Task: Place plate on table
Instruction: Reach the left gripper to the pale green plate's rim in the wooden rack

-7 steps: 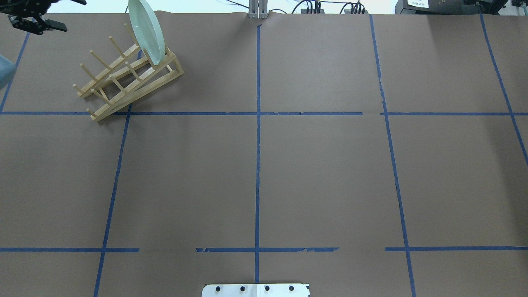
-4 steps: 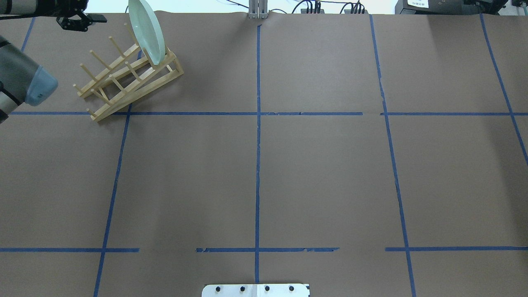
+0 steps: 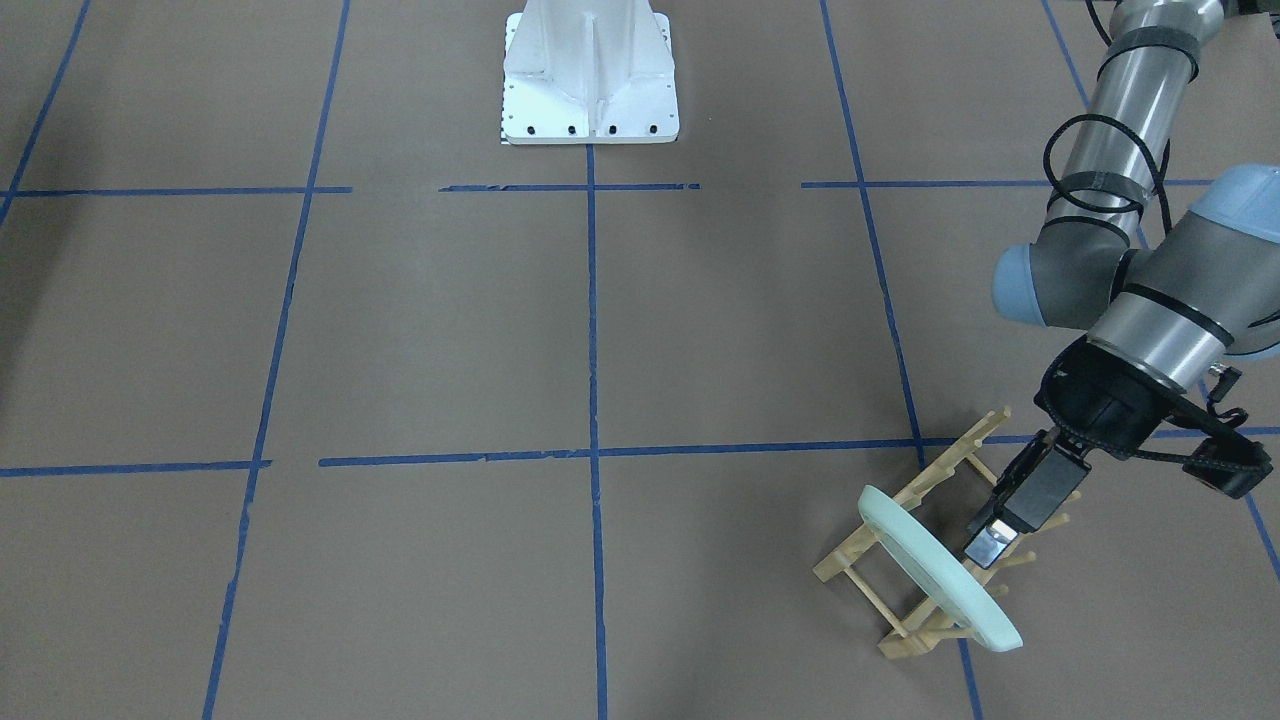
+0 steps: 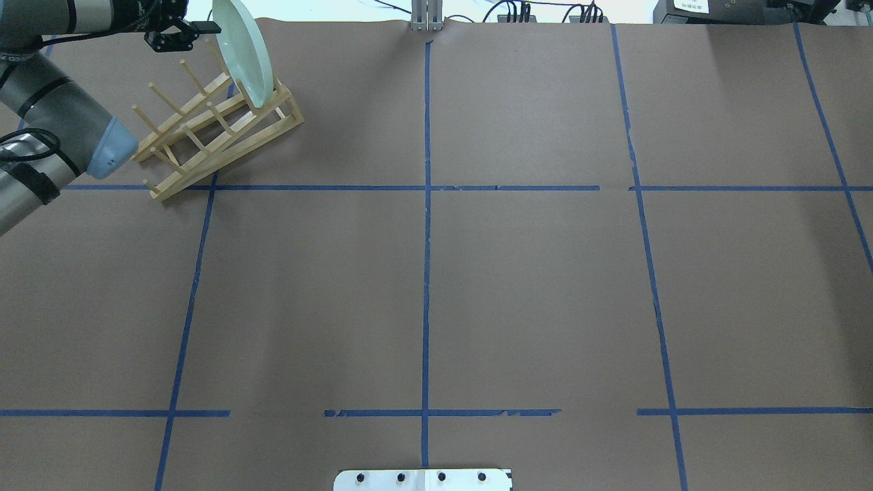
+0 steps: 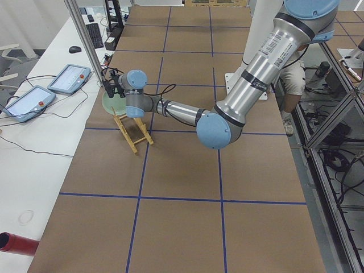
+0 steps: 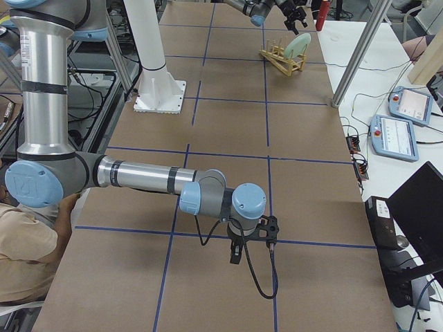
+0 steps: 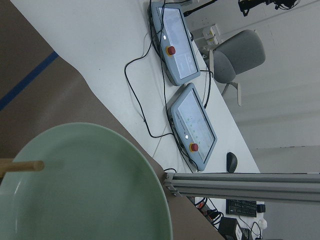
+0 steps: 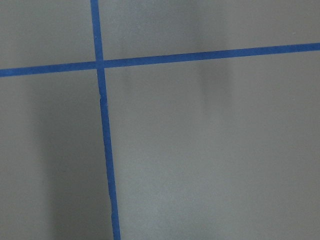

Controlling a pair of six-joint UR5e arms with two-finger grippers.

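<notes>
Brown taped table. On it the plate stands on edge in the wooden rack. Just beyond its rim hovers the left gripper; it is spread wide. Reaching step, I'd say; next, straddle that rim.

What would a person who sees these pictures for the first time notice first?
The pale green plate stands on edge at the end of a wooden peg rack, in the far left corner of the brown, blue-taped table. The left fingers hover close to the plate's rim.
</notes>
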